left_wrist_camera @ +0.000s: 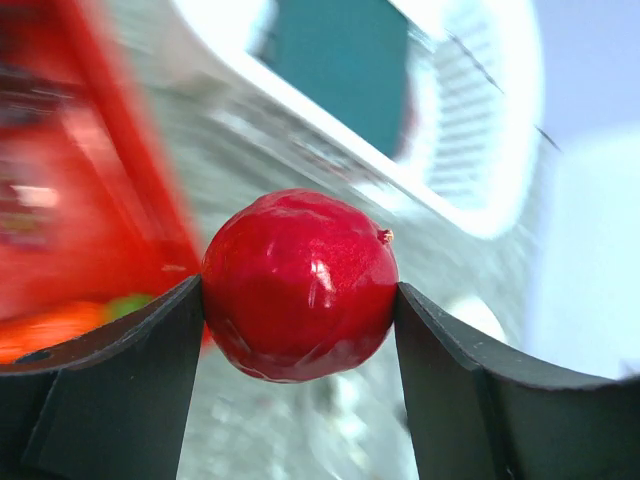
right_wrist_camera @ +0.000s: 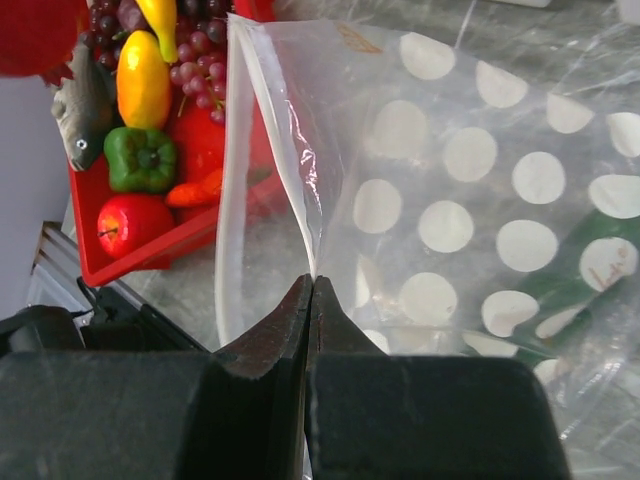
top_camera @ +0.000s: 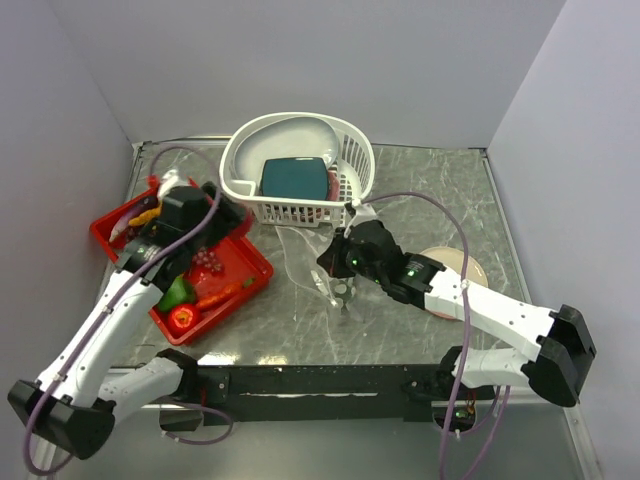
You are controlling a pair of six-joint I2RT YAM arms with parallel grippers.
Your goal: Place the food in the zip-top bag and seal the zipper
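My left gripper point(left_wrist_camera: 298, 300) is shut on a glossy red pomegranate point(left_wrist_camera: 300, 285), held off the table between the red tray and the basket; in the top view the gripper point(top_camera: 232, 222) is over the tray's far right corner. My right gripper point(right_wrist_camera: 311, 280) is shut on the edge of the clear zip-top bag point(right_wrist_camera: 480, 200) with white spots, holding its mouth up. The zipper point(right_wrist_camera: 232, 200) runs along that open edge. In the top view the right gripper point(top_camera: 338, 262) is at the bag point(top_camera: 300, 255). The tray holds a green pepper point(right_wrist_camera: 140, 158), a tomato point(right_wrist_camera: 128, 222), grapes point(right_wrist_camera: 195, 60) and a yellow piece point(right_wrist_camera: 142, 80).
The red tray point(top_camera: 110, 232) lies at the left. A white slotted basket point(top_camera: 350, 160) with a teal block point(top_camera: 295, 178) stands at the back centre. A beige plate point(top_camera: 462, 262) lies under the right arm. A grey toy fish point(right_wrist_camera: 85, 105) is in the tray.
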